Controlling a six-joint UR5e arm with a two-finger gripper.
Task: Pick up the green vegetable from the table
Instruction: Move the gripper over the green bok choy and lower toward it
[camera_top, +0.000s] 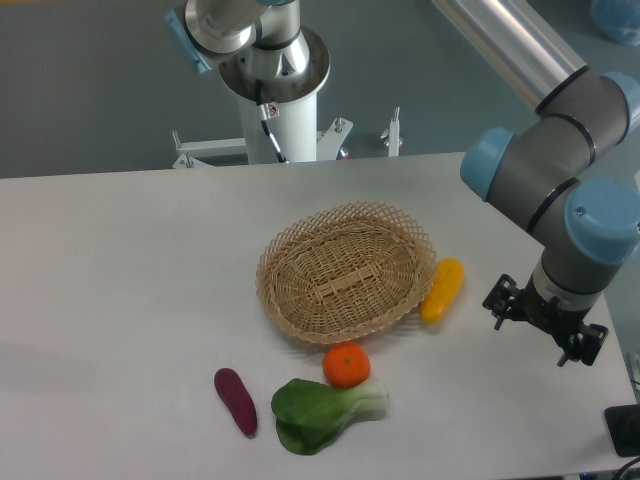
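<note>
Wicker basket (346, 272) seemingly holds nothing; green vegetable (325, 411) outside.

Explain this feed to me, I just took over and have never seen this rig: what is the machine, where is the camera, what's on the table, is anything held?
One fixed camera looks down at the white table from the front. The grey and blue jointed thing on the right is the robot arm; its gripper hangs over the table's right edge, holding nothing that shows. I cannot tell whether its fingers are open. In the middle sits an empty basket, a yellow vegetable against its right side. In front lie an orange, the green vegetable touching it, and a purple piece.
</note>
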